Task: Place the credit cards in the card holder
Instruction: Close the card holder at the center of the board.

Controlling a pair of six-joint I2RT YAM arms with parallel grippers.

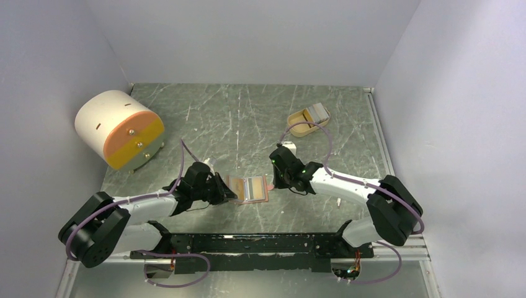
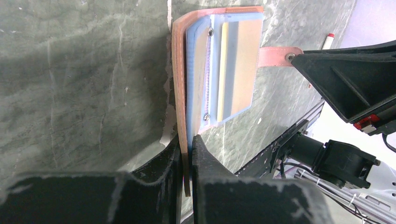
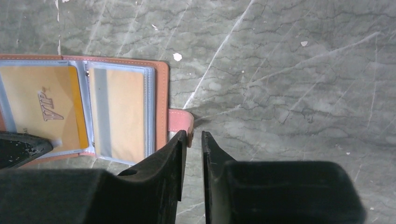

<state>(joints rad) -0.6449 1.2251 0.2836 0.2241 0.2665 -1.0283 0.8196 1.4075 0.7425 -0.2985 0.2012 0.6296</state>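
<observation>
While the left hand (image 2: 187, 141) clamps the card holder (image 2: 178, 70), a gold card (image 3: 44, 107) reads "VIP".

overhead and wrists, sharing card holder (image 1: 249, 189)

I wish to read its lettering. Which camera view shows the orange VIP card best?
The right wrist view: the VIP card, in the card holder, faces the camera, lettering readable. The left wrist view shows the sleeves slantwise, no lettering; the top view, only colour patches.
</observation>
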